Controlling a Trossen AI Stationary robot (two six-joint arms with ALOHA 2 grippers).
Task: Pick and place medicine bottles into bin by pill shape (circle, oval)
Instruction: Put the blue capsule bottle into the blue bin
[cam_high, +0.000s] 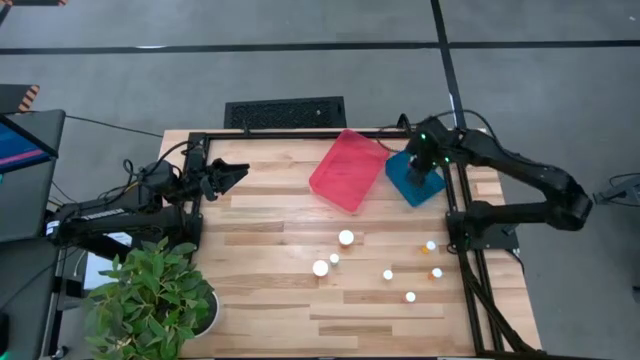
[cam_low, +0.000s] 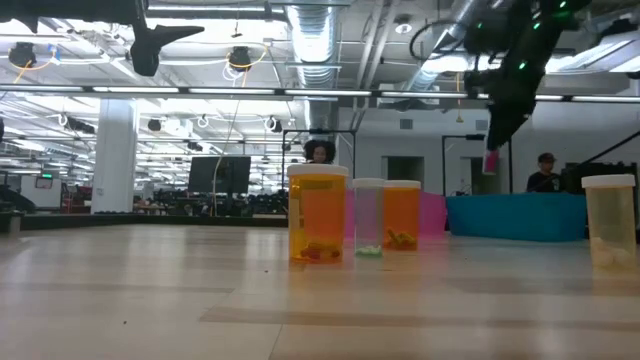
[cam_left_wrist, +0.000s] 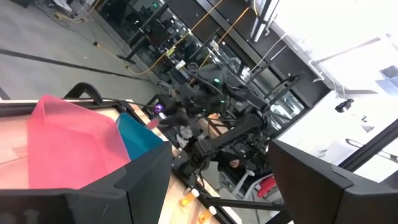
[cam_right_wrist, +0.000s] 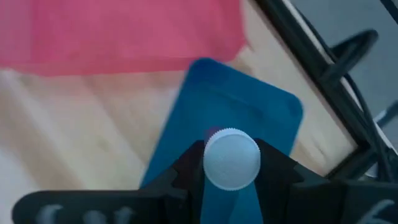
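My right gripper (cam_high: 421, 168) hangs over the blue bin (cam_high: 414, 180) at the table's far right, shut on a small medicine bottle with a white cap (cam_right_wrist: 231, 158). The pink bin (cam_high: 348, 168) lies just left of the blue one. Several more white-capped bottles stand upright on the wood nearer the front, among them one (cam_high: 346, 237) and another (cam_high: 410, 296). In the low view an orange one (cam_low: 317, 215) is closest. My left gripper (cam_high: 236, 174) waits open at the table's far left, holding nothing. My right gripper pinches the bottle between its two fingers (cam_right_wrist: 186, 168), on the sides just below the white cap (cam_right_wrist: 231, 158). The fingers slant down from above. The cap faces back toward the wrist. The bottle (cam_low: 490, 160) hangs clear above the blue bin.
A potted plant (cam_high: 150, 300) stands at the table's near left corner. A black frame rail (cam_high: 465, 230) runs along the right edge beside the blue bin. Bare wood lies between the left arm and the bottles.
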